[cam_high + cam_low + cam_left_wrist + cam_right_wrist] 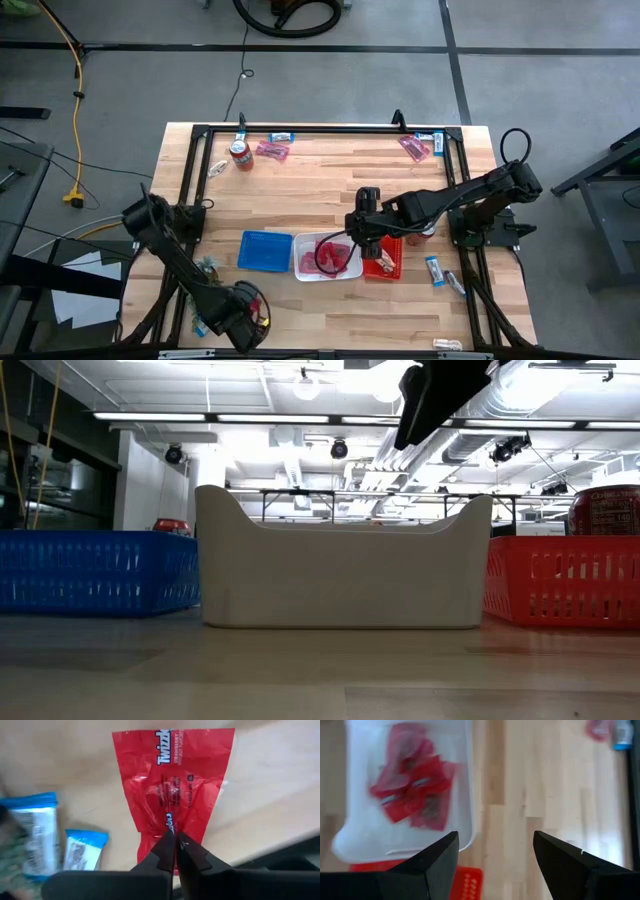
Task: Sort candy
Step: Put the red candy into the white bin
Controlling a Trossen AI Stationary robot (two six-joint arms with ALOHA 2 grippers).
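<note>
Place: a robotics lab or workshop in an open industrial hall.
Floor: bare grey concrete (560, 90) with dark seams, and a yellow cable (76, 100) trailing across it.
Ceiling: exposed, with long strip lights (170, 417), ducts (545, 400) and hanging fixtures, seen in the low view.
Rig: a wooden counter (330, 190) ringed by a black metal frame (320, 129), carrying two dark robot arms (440, 200).
Background: rows of further black-framed benches (330, 495) stood under the lights.
</note>
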